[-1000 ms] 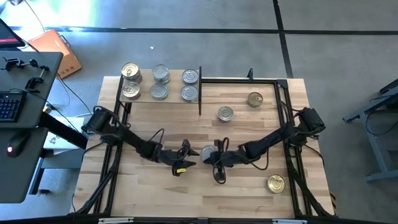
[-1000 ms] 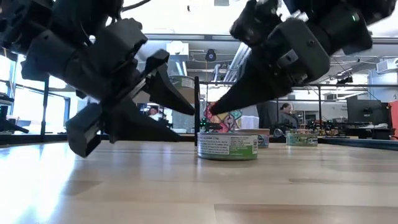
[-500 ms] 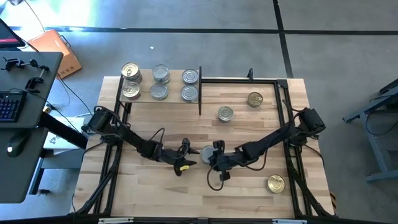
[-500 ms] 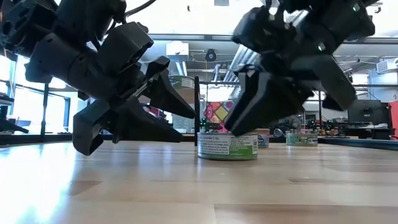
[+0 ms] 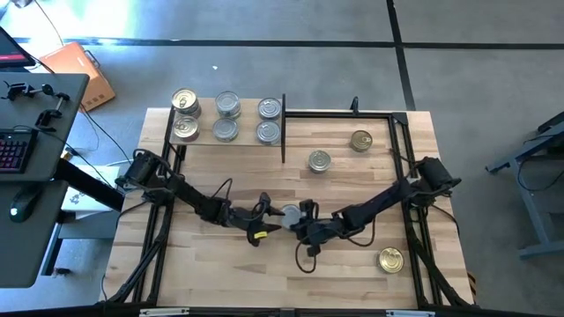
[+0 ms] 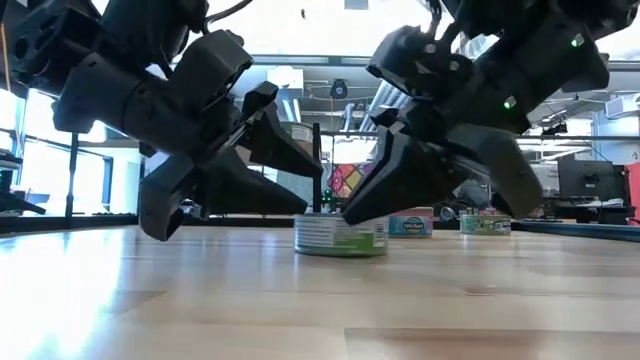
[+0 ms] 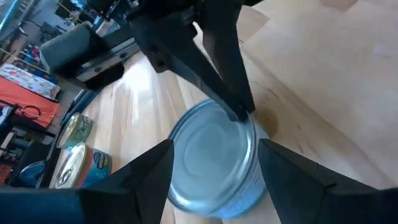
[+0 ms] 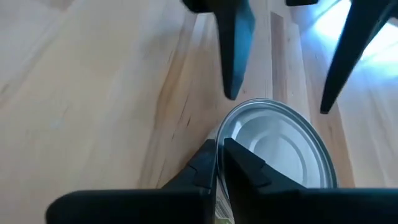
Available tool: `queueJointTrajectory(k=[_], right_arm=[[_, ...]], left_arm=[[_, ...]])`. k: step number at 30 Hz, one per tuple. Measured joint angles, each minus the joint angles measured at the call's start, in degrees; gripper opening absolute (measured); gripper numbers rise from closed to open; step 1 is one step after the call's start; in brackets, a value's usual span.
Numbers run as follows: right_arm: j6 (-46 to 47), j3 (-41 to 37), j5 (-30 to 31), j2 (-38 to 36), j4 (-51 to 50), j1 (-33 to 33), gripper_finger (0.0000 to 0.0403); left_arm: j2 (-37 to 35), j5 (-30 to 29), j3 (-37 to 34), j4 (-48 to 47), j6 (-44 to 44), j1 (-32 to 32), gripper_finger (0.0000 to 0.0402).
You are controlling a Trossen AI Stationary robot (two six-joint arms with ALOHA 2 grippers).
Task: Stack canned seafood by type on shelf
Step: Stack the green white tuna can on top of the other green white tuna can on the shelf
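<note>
Sorting tins onto the shelf, roughly half done.

The shelf [image 5: 204,141] at the table's [image 5: 352,282] far left holds six stacked tins; three lie loose on the right (one gold-topped near the front edge). A silver tin [image 5: 290,214] sits mid-table between the spread left gripper [image 5: 264,221] and the pressed-together right gripper [image 5: 304,220], which touches its rim.

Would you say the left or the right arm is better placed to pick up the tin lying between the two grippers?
Probably left: the left gripper stands open astride the tin, while the right gripper is shut against its rim.
</note>
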Motion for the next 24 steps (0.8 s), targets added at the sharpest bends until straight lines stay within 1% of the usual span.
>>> queueJointTrajectory(k=[2,7,10,14,18,22,24], right_arm=[[1.9,-0.2,-0.1,0.1,1.8,-0.3,0.0011],[5.2,-0.1,-1.0,0.2,4.7,-1.2,0.0003],[7.1,1.2,-1.0,0.2,2.7,-1.9,0.0001],[8.4,3.3,-1.0,0.3,-0.2,-2.3,0.0001],[9.0,5.3,-1.4,0.3,-0.8,-2.7,0.0000],[9.5,7.3,-1.4,0.3,-1.8,-3.1,0.0000],[9.7,8.3,-1.5,0.3,-3.0,-3.1,0.0000]], left_arm=[[0.0,0.8,0.4,-0.1,0.0,0.0,0.0222],[0.0,5.2,0.8,-0.7,0.0,0.4,0.0221],[0.0,5.3,0.9,-2.5,-0.1,1.3,0.0220],[0.0,5.3,0.9,-4.9,-3.2,2.8,0.0220],[0.0,5.4,0.9,-5.4,-5.2,3.8,0.0220],[0.0,9.5,0.9,-5.4,-5.5,4.5,0.0220],[0.0,10.4,0.9,-5.5,-5.5,4.5,0.0218]])
